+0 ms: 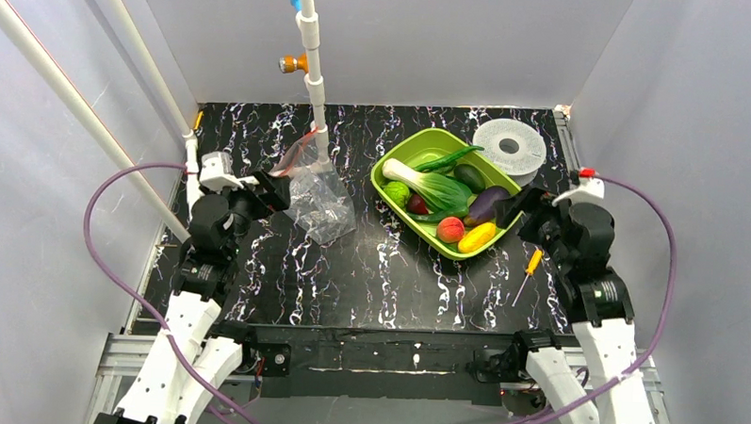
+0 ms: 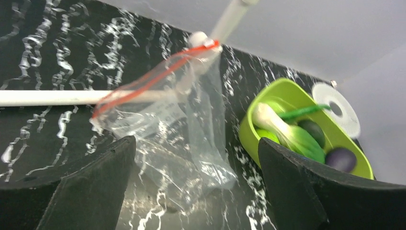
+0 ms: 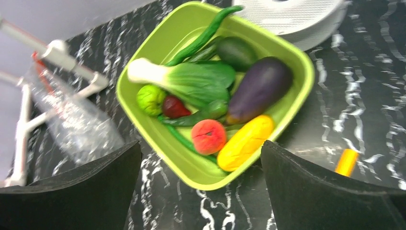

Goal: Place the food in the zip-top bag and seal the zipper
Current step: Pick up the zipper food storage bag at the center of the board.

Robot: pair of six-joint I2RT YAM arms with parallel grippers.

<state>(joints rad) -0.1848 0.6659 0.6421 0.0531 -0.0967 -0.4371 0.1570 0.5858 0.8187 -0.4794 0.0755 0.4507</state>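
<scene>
The clear zip-top bag (image 1: 317, 199) hangs crumpled from a white pipe stand (image 1: 313, 68), its lower end on the table. Its red-orange zipper (image 2: 153, 79) runs across the mouth, which gapes. My left gripper (image 1: 280, 188) is open just left of the bag (image 2: 191, 124), not touching it. The food lies in a lime-green tray (image 1: 407, 142): purple eggplant (image 3: 261, 86), bok choy (image 3: 191, 79), yellow fruit (image 3: 245, 142), red-orange fruit (image 3: 208, 136) and a round green one (image 3: 150, 99). My right gripper (image 1: 509, 205) is open and empty, above the tray's near right edge.
A white perforated disc (image 1: 509, 146) lies behind the tray. An orange-handled screwdriver (image 1: 530, 269) lies on the black marbled table by the right arm. White pipes slant along the left side, and grey walls close in the table.
</scene>
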